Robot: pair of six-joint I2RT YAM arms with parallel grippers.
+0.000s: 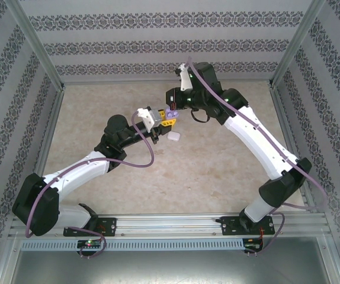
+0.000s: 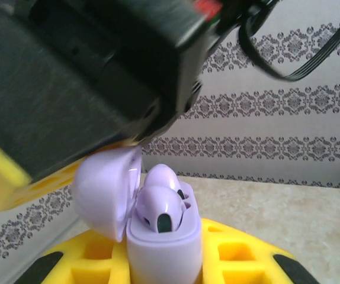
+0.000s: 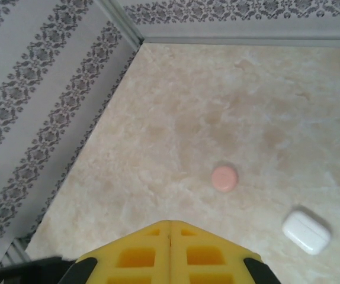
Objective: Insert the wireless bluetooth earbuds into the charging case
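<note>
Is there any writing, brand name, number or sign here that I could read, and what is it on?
None: no readable text in any view.
Pale purple open charging case: plain, no logo seen.
White rounded case: no marking visible.
Pink round object: no marking visible.
Patterned walls: floral ornament, not letters.

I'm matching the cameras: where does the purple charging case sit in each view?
Top external: purple case at centre, just above the white case in the picture.
Left wrist: purple case bottom centre, lid open, earbuds inside.
Right wrist: faces the table; white case lower right.
Shared landmark: the patterned wall.
</note>
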